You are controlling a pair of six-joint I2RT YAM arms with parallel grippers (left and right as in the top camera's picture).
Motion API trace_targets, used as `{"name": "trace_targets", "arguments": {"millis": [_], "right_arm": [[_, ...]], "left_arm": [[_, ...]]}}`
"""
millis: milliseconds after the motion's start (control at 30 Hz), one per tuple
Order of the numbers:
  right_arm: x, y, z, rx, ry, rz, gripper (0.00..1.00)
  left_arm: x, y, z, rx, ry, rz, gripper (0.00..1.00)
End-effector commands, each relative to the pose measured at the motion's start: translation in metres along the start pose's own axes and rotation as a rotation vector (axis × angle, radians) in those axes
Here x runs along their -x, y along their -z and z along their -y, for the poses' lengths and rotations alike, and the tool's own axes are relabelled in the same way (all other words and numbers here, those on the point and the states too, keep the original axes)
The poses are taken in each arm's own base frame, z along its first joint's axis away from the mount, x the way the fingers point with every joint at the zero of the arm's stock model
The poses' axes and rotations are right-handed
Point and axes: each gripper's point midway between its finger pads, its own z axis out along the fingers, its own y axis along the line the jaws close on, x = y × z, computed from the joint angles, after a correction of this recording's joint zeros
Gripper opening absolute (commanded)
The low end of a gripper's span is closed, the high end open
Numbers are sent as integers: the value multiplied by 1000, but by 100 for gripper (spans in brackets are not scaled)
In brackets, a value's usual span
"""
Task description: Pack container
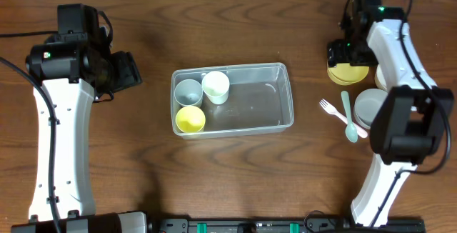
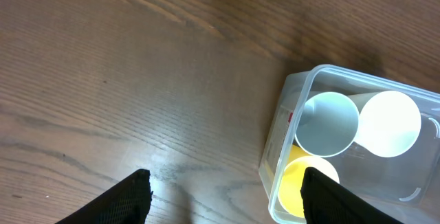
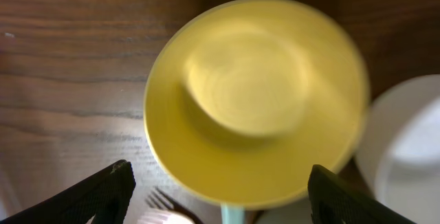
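The clear plastic container (image 1: 284, 93) lies in the middle of the table. At its left end stand a grey-blue cup (image 1: 188, 91), a white cup (image 1: 216, 86) and a yellow cup (image 1: 190, 119). My left gripper (image 1: 132, 72) is open and empty, left of the container. In the left wrist view the container's corner (image 2: 275, 155) sits by the right finger of that gripper (image 2: 227, 196). My right gripper (image 1: 344, 58) is open above a yellow bowl (image 1: 350, 73). In the right wrist view the bowl (image 3: 254, 100) fills the space ahead of the open fingers (image 3: 220, 200).
A pink fork (image 1: 328, 107) and a teal spoon (image 1: 348, 115) lie right of the container. A pale bowl (image 1: 370, 106) and a white bowl (image 3: 405, 148) stand beside the yellow one. The right arm's links hang over them.
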Motion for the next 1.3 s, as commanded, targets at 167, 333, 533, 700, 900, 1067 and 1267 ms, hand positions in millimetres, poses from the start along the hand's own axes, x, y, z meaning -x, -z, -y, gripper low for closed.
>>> {"name": "trace_targets", "arguments": {"millis": [167, 333, 533, 700, 900, 1067, 1267], "right_arm": [[-2, -35, -27, 17, 67, -50, 76], [-5, -42, -35, 19, 85, -68, 51], [-5, -42, -39, 20, 95, -69, 19], [-3, -42, -39, 20, 94, -60, 3], [10, -19, -37, 13, 93, 3, 1], [30, 57, -40, 31, 95, 150, 1], [13, 168, -94, 128, 318, 356, 1]], "left_arm": [[-1, -2, -1, -3, 11, -9, 71], [-1, -2, -1, -3, 10, -9, 71], [-1, -2, -1, -3, 10, -9, 71], [-1, -2, -1, -3, 10, -9, 70], [-2, -2, -1, -2, 10, -12, 70], [-2, -2, -1, -2, 10, -13, 71], [-2, -2, -1, -2, 10, -13, 70]]}}
